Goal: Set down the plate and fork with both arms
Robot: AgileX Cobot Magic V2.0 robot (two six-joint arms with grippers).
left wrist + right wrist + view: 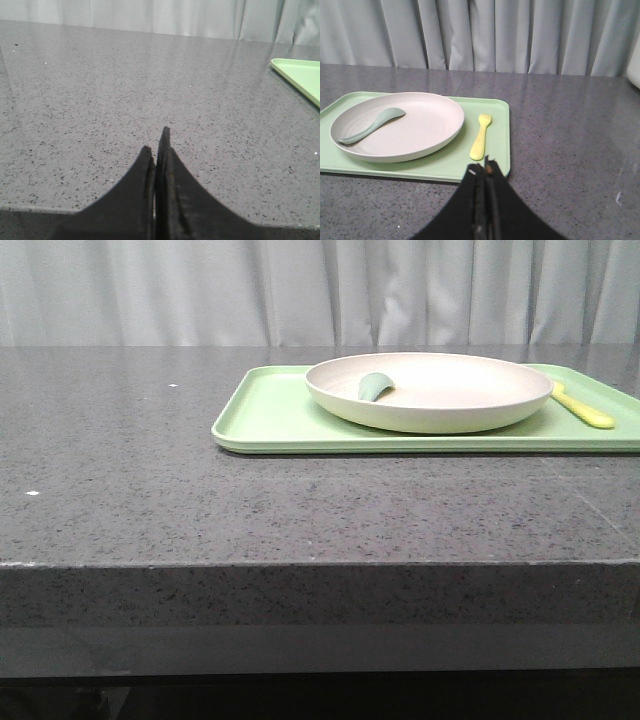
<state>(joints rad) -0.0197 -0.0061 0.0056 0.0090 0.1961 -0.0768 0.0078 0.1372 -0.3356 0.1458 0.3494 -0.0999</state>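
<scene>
Left gripper point(159, 145) closed on nothing over bare grey counter point(120, 440), right gripper point(485, 167) closed and empty by the near rim of the green tray point(262, 415), beyond it the plate point(430, 390) holding a teal spoon point(373, 386), fork point(582, 410) beside the plate on the tray's right strip, curtain point(300, 290) behind.

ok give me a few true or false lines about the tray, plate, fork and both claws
1. The plate sits on the green tray. True.
2. The fork lies inside the plate. False: it lies on the tray beside the plate.
3. A teal spoon rests in the plate. True.
4. The right claw grips the fork. False: it is shut on nothing, short of the fork.
5. The left claw is wide open. False: its fingers are shut, over bare counter.
</scene>
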